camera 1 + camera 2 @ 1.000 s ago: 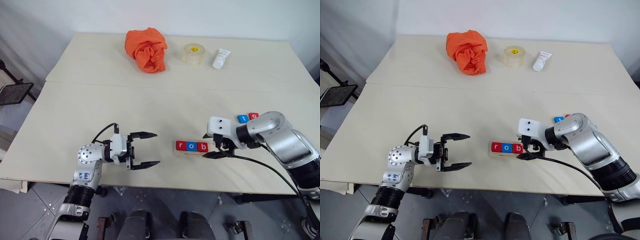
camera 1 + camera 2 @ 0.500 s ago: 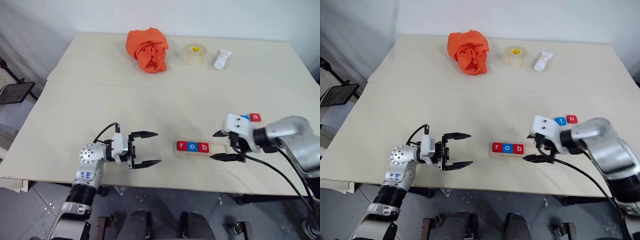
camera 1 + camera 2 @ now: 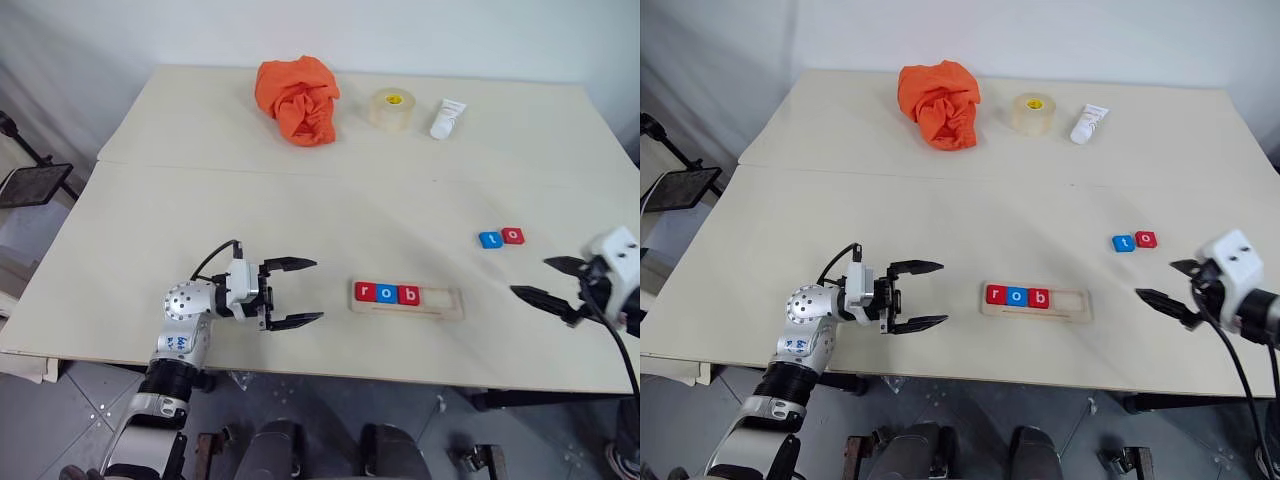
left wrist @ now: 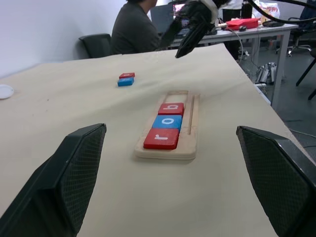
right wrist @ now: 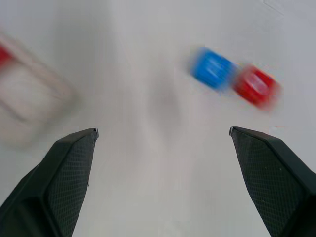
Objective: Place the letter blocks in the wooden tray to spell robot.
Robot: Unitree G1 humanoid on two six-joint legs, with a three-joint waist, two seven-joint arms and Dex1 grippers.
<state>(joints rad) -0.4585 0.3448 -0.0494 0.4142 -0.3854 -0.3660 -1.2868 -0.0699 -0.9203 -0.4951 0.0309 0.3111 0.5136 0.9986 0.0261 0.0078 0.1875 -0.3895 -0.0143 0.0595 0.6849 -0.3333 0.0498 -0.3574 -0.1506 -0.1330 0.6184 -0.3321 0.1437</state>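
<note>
The wooden tray [image 3: 442, 302] lies near the table's front edge. Its left part holds three letter blocks in a row: red r [image 3: 365, 292], blue o [image 3: 386, 293] and red b [image 3: 407, 294]. The tray's right part is bare. A blue t block [image 3: 489, 240] and a red o block [image 3: 512, 236] lie side by side on the table, behind and right of the tray. My right gripper [image 3: 530, 277] hangs open and empty to the right of the tray, in front of those two blocks. My left gripper [image 3: 318, 291] stands open and empty left of the tray, pointing at it.
An orange cloth [image 3: 296, 100], a tape roll [image 3: 390, 108] and a white tube [image 3: 445, 118] sit along the far side of the table. A person [image 4: 136, 29] sits at a desk beyond the table in the left wrist view.
My right gripper has swung to the right, away from the tray's right end, and stayed open and empty. The left gripper has held still.
</note>
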